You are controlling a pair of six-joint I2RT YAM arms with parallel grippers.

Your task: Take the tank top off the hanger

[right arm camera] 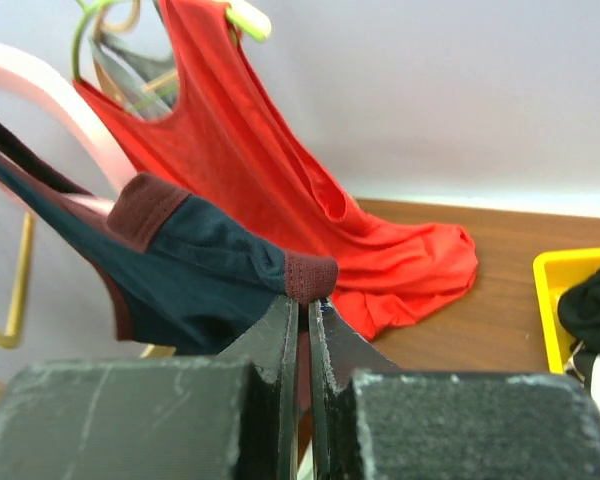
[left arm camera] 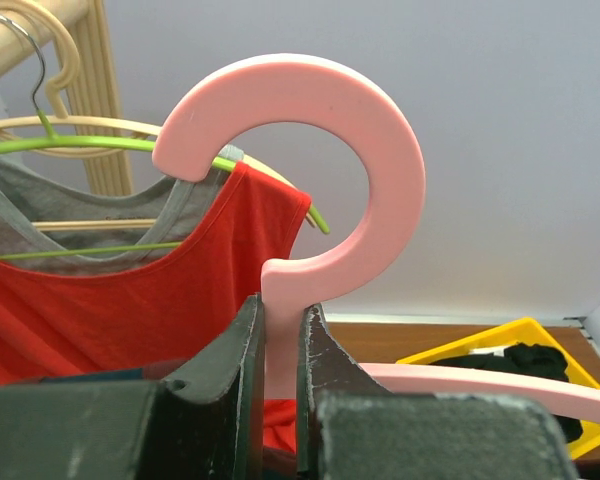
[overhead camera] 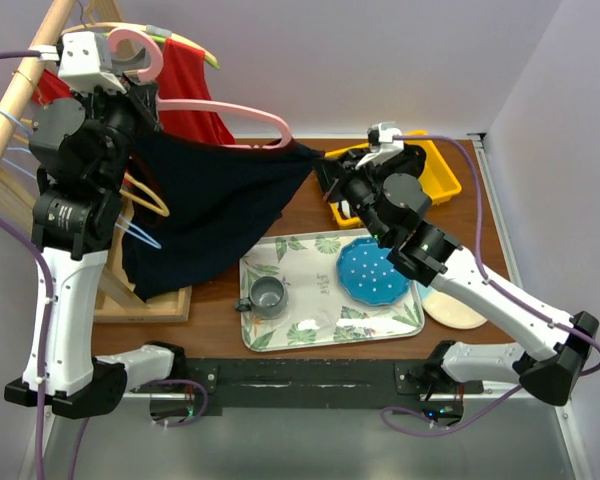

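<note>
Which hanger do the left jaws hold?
The pink hanger, clamped at its neck by the left gripper; the green hanger and wooden ones hang free.

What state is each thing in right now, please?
left claw: shut on the pink hanger, below its hook.
right claw: shut on the navy tank top, at its trim.
pink hanger: held up, hook free of the rail.
navy tank top: draped on the pink hanger, pulled taut.
red tank top: hanging on a green hanger, hem on the table.
cup: upright on the tray.
yellow bin: holding dark cloth.
</note>
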